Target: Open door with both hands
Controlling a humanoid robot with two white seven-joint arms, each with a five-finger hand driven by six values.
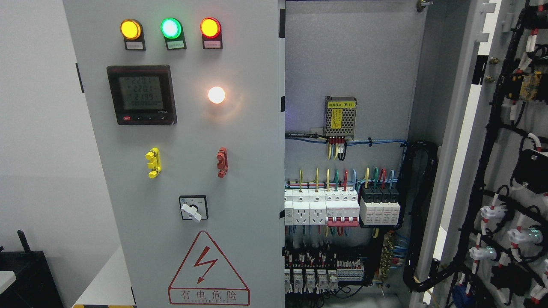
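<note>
Head view: a grey electrical cabinet fills the frame. Its left door (pixel 180 171) is closed, carrying three lit indicator lamps (pixel 170 28), a digital meter (pixel 141 94) and a rotary switch (pixel 193 208). The right door (pixel 492 171) is swung wide open, exposing breakers (pixel 342 205) and wiring. Neither robot hand is visible, so finger state cannot be told.

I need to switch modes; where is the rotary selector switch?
In the head view, the rotary selector switch sits low on the left door, above the warning triangle.
</note>
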